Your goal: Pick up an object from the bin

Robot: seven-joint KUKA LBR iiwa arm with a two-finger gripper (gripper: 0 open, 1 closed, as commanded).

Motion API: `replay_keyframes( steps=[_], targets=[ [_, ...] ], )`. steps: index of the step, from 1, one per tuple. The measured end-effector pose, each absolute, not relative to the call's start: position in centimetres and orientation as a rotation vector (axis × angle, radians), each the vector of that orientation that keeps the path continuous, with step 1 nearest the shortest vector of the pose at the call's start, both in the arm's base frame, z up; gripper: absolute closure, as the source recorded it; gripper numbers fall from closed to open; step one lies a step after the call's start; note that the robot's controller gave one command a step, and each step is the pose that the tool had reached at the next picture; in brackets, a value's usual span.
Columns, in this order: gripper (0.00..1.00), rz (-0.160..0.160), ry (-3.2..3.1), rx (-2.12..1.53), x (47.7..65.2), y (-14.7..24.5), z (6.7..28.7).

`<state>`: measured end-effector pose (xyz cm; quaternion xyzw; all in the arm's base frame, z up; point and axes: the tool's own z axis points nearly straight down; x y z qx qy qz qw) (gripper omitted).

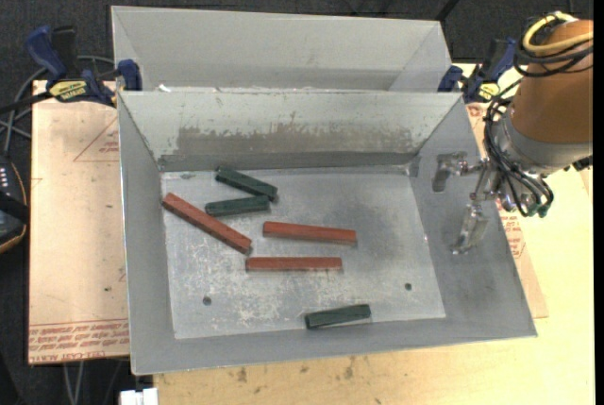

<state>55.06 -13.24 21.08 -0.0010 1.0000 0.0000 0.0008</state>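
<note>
Because it lies flat on the floor of the grey metal bin (283, 44), the nearest red-brown rectangular bar (310, 233) offers little edge to grip. Tool (464, 238) hangs over the bin's right slope; its opening I cannot tell. Risk: descent here strikes the slope, or the bar skids under contact.

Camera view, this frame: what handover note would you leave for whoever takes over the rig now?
Gripper: above the grey metal bin's right sloping wall, no thing seen in it.
Things: three flat red-brown bars and two dark green bars lie left of centre on the floor; a third dark green bar lies near the front edge.
Done: nothing picked. Left: the whole pick.
</note>
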Motion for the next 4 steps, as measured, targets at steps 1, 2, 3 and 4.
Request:
replay_keyframes(
  steps=[1,2,3,4],
  targets=[
    [0.00,0.008,3.147,0.016,51.9,-5.9,16.2],
    [0.00,0.001,3.075,-0.646,50.4,-7.9,15.3],
    [0.00,0.005,3.112,-0.422,49.5,-2.7,14.2],
    [0.00,0.001,3.097,-0.423,49.4,0.7,7.0]
  ],
)
